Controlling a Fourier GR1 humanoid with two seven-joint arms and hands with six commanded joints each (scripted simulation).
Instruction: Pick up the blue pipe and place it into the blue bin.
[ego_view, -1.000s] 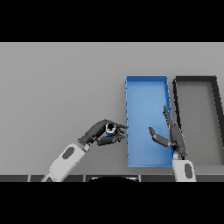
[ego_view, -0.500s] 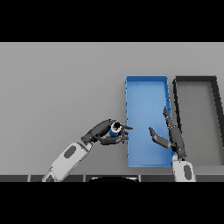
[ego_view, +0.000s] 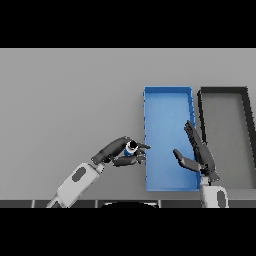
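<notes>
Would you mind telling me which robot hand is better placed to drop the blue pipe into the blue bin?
The left robot hand: it already holds the blue pipe at the blue bin's left wall. The right robot hand hovers open over the bin, holding nothing.

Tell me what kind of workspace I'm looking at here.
Likely a bare sorting bench: a plain grey table with a blue bin and a black bin side by side. The left hand holds the blue pipe.

Black bin (ego_view: 223, 91) at right on grey table (ego_view: 70, 100).
</notes>
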